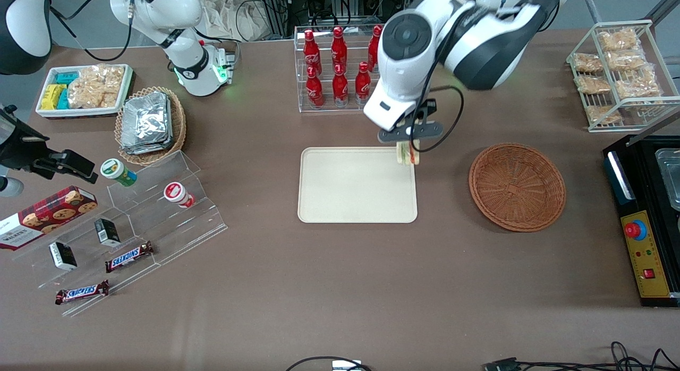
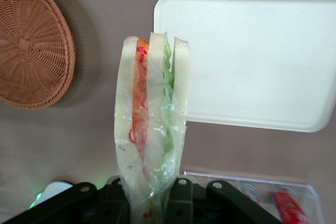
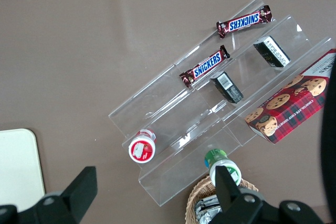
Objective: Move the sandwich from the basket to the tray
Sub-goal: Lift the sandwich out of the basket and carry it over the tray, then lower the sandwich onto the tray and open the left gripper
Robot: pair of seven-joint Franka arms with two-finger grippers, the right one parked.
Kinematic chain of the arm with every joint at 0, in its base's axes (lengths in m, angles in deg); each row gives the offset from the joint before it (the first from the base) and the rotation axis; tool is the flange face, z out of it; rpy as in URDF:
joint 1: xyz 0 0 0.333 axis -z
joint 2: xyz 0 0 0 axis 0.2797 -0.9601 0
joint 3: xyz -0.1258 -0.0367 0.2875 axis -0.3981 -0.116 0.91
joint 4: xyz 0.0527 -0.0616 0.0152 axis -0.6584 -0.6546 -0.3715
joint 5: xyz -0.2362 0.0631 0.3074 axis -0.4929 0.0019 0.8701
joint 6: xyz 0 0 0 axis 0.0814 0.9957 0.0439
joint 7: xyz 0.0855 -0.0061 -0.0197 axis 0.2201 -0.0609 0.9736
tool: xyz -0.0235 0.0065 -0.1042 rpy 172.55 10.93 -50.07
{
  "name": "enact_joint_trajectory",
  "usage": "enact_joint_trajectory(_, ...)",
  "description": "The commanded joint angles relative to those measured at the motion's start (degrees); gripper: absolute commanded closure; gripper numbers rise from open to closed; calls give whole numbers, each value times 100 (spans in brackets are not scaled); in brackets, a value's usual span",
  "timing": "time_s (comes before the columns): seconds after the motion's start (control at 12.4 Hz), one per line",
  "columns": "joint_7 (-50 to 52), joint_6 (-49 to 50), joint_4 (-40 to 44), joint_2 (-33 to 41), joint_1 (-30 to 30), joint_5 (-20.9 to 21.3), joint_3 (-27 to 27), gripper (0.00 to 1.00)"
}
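Front view: the left arm is reaching down, its gripper [image 1: 408,148] hanging over the tray's [image 1: 350,201] edge nearest the basket [image 1: 517,186]. It is pinching the sandwich [image 1: 407,154] upright.

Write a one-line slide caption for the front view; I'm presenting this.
Gripper holds the sandwich over the tray corner; basket empty.

The sandwich [image 1: 407,153] [image 1: 408,146] is a small wedge of white bread with green and orange-red filling, wrapped in clear film. It is held up on its edge in the gripper, over the tray's corner closest to the basket. The tray [image 1: 350,201] is flat, cream and rectangular, in the middle of the counter. The basket [image 1: 517,186] is round, brown and woven. It sits beside the tray, toward the working arm's end of the counter.
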Motion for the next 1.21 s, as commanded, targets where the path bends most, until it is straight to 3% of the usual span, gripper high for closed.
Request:
enact_joint_trajectory(0.0, -135, -1359, -1377, 63, -365, 399, -150, 100)
enact_joint_trajectory(0.24, -127, -2776, -2216, -366, -348, 874, 112, 100)
enact_joint_trajectory(0.56, -30, -3490, -2173, -1263, -287, 1664, 552, 100)
enact_joint_trajectory(1.13, 366, -3790, -1901, -1774, -190, 1746, 633, 100)
